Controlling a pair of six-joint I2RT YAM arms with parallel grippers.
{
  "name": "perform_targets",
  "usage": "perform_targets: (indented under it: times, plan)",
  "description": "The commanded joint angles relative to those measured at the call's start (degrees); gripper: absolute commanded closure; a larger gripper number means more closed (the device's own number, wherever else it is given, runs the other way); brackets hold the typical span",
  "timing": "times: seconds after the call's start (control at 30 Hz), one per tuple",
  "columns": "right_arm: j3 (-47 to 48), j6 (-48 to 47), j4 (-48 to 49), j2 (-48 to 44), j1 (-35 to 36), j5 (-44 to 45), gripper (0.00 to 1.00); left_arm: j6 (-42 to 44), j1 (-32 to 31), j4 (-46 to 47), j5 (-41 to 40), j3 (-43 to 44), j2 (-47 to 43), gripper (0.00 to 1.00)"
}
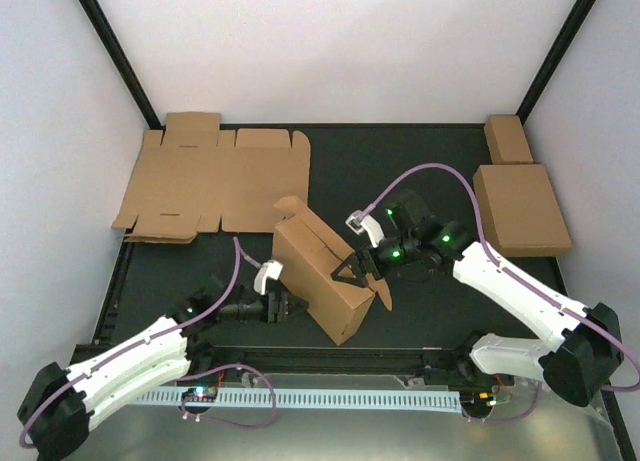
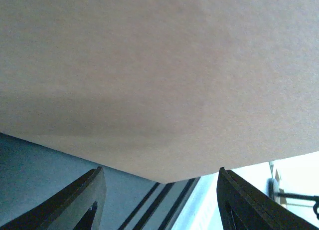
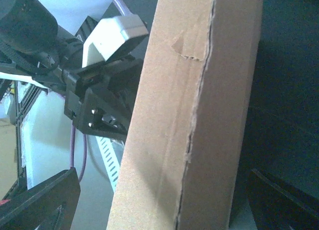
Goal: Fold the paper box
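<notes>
The partly folded paper box (image 1: 325, 276) stands tilted mid-desk (image 1: 450, 311), between both arms. The left pincer (image 1: 293, 306) sits just beside the box's left wall, fingers partly open, holding nothing. The right pincer (image 1: 360, 269), wide open, straddles the box's right edge without clamping it. A flat cardboard sheet (image 1: 215, 181) lies at the back left.

Two arms (image 1: 130, 366) (image 1: 510, 286), one paper box (image 1: 325, 271), one flat sheet (image 1: 210, 181), two folded boxes (image 1: 520, 209) (image 1: 508, 139)
</notes>
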Motion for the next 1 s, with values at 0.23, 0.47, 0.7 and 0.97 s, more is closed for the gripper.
perform_targets:
  times: [0.23, 0.47, 0.7, 0.97]
  plan:
    - [3.2, -0.3, 1.3, 1.3, 4.4, -0.2, 0.06, -4.2, -5.5, 1.2, -7.3, -2.0, -5.2, 0.29]
    - [2.8, -0.8, 1.7, 1.3, 5.6, -0.1, 0.06, -7.8, -6.0, 3.0, -7.9, -6.6, -7.9, 0.27]
    - [3.1, -0.5, 1.8, 1.8, 5.6, 2.3, 0.06, -6.8, -6.7, 6.7, -6.7, -6.0, -3.2, 0.27]
    - [3.6, 0.1, 0.2, -0.9, 5.7, 5.3, 0.0, -7.0, -8.1, 10.7, -7.2, -6.9, -1.4, 0.26]
